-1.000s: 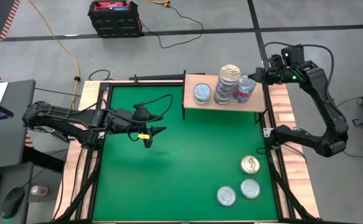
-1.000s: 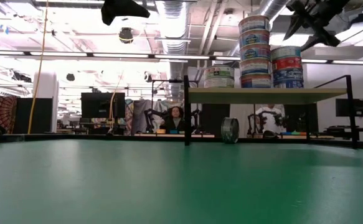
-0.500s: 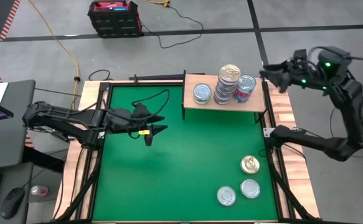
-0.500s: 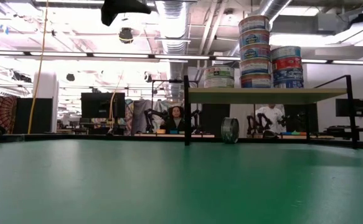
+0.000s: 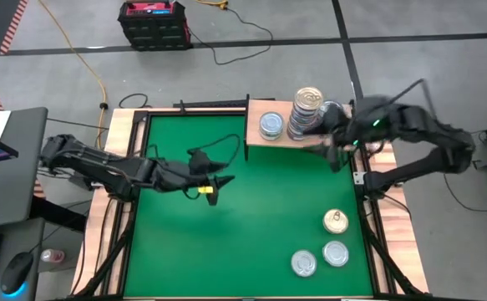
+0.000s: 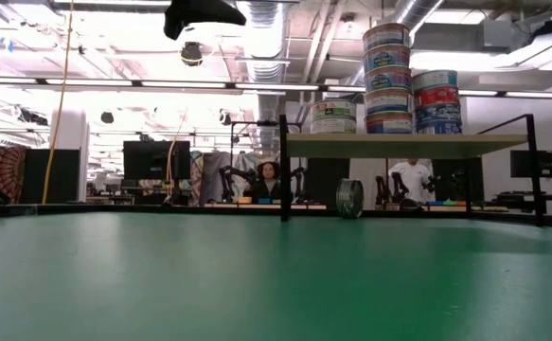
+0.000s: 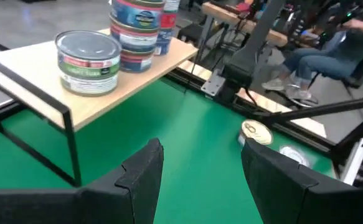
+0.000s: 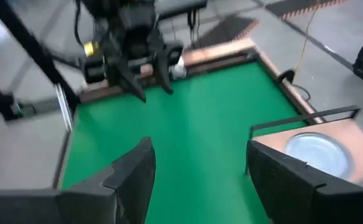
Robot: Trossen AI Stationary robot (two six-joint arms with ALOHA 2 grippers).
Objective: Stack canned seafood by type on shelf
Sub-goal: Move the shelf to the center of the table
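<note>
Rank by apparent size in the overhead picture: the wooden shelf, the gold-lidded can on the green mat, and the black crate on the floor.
1. Wooden shelf.
2. Black crate, somewhat smaller; it sits lower, on the floor, so this is unsure.
3. Gold-lidded can, clearly smallest.

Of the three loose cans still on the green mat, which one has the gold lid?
The gold-lid can, the one of the three lying closest to the shelf. The other two loose cans have silver lids and sit side by side nearer the table's front edge.
</note>
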